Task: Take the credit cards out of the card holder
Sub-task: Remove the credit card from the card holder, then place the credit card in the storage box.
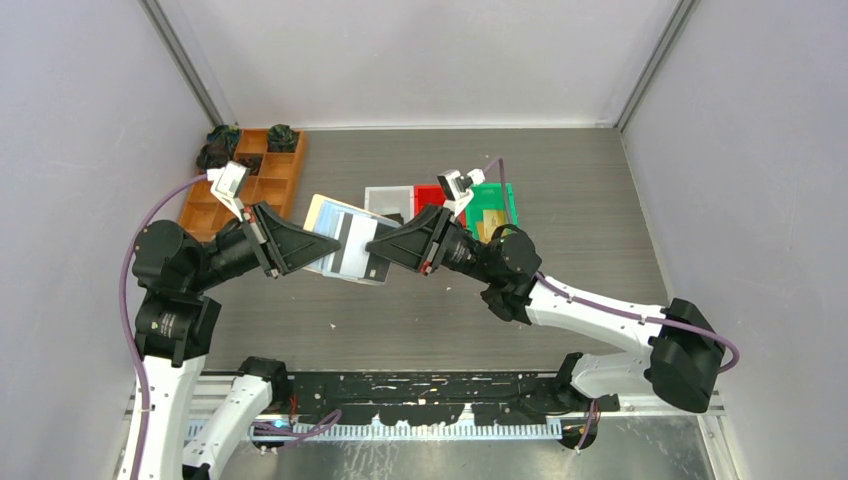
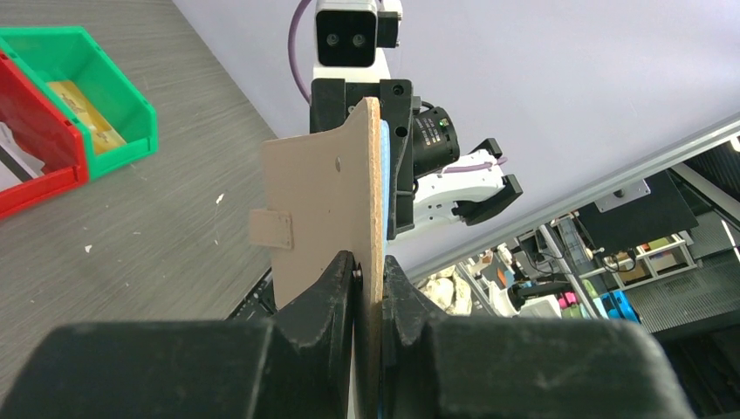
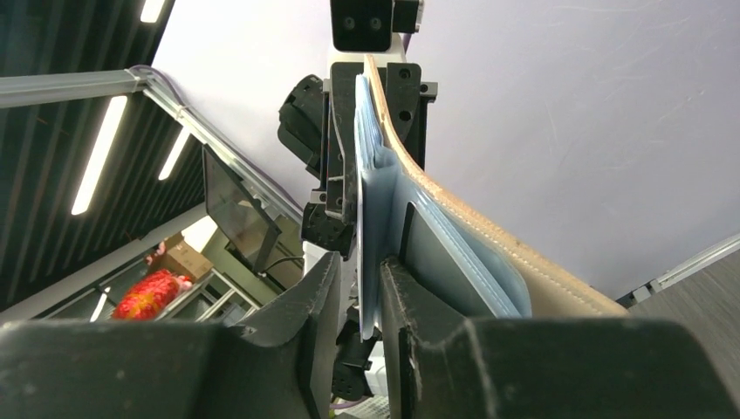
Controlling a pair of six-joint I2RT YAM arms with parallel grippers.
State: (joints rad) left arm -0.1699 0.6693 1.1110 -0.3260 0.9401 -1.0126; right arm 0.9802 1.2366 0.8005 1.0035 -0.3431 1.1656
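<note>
The card holder (image 1: 335, 235) hangs open in the air between both arms, tan outside (image 2: 323, 192), silvery blue pockets inside (image 3: 489, 253). My left gripper (image 1: 318, 245) (image 2: 370, 271) is shut on its left edge. A dark-striped card (image 1: 355, 240) shows in the pockets. My right gripper (image 1: 378, 250) (image 3: 360, 266) straddles a thin pale sheet (image 3: 371, 201) that sticks out of the pockets. One finger touches the sheet and a narrow gap remains at the other. Whether that sheet is a credit card or a pocket flap I cannot tell.
Behind the arms stand a white bin (image 1: 388, 200), a red bin (image 1: 430, 195) and a green bin (image 1: 492, 205) with a gold-yellow card (image 2: 83, 113) in it. An orange-brown compartment tray (image 1: 250, 185) sits at the back left.
</note>
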